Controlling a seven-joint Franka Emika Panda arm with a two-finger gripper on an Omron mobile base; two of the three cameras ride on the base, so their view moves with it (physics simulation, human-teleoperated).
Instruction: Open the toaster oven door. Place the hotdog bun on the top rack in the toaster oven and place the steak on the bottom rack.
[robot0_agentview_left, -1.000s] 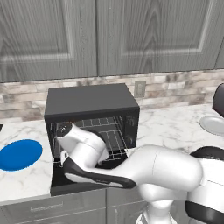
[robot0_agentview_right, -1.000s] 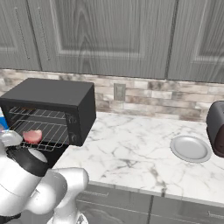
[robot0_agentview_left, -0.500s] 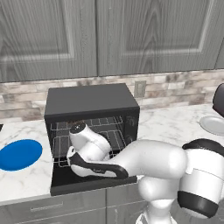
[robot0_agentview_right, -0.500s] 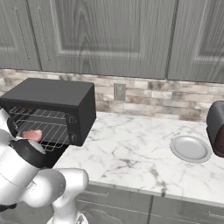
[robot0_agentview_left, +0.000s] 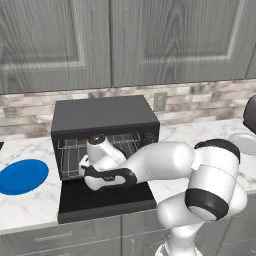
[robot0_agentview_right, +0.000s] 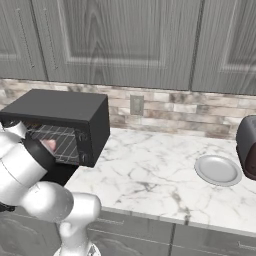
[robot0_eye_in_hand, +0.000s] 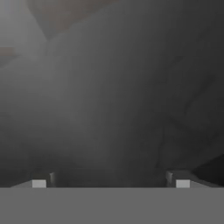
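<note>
Left base view: oven (robot0_agentview_left: 105, 117) door (robot0_agentview_left: 102, 199) lying flat open, arm reaching into the cavity at rack level. Pincer (robot0_eye_in_hand: 110, 181) standing wide apart in the hand view, holding nothing, facing dark blur. Steak (robot0_agentview_right: 49, 145) sitting pink on a rack inside, seemingly the bottom one; bun too hidden to place. Blue plate (robot0_agentview_left: 22, 176) lying bare on the surface. Placement step likely finishing; next move probably calling for pushing the bottom rack further into the oven.

Two cameras sat behind the arm, one left and one right, and both looked down at the toaster oven (robot0_agentview_left: 104, 131) on the counter (robot0_agentview_right: 150, 170). The hand camera was pressed very close to something dark and blurry.
</note>
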